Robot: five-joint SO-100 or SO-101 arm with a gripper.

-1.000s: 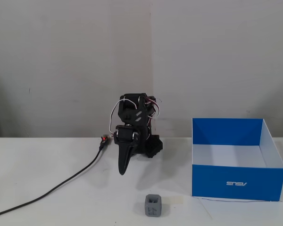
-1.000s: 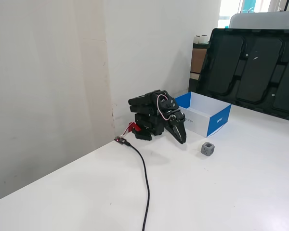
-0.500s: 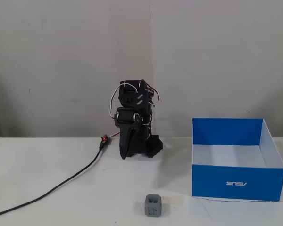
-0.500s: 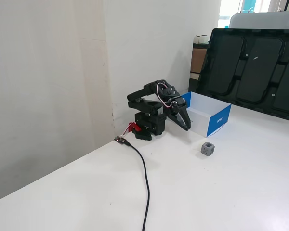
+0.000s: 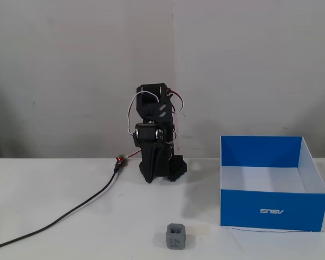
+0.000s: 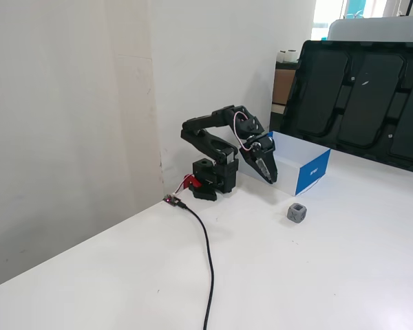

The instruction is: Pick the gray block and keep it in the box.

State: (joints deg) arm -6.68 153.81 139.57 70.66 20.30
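Note:
The gray block (image 5: 176, 236) is a small cube with cut-out faces. It stands on the white table in front of the arm, and it also shows in the other fixed view (image 6: 297, 212). The blue box (image 5: 273, 206) stands open-topped to the block's right, white inside; it also shows behind the arm (image 6: 314, 172). The black arm is folded over its base at the wall. My gripper (image 6: 267, 177) hangs down with its tip well above the table, well short of the block. Its jaws look closed and hold nothing. It is hard to make out against the arm in the front-facing fixed view.
A black cable (image 6: 206, 254) runs from a small board with a red clip (image 5: 119, 160) across the table's left part. A large dark panel (image 6: 365, 103) leans behind the box. A wall backs the table.

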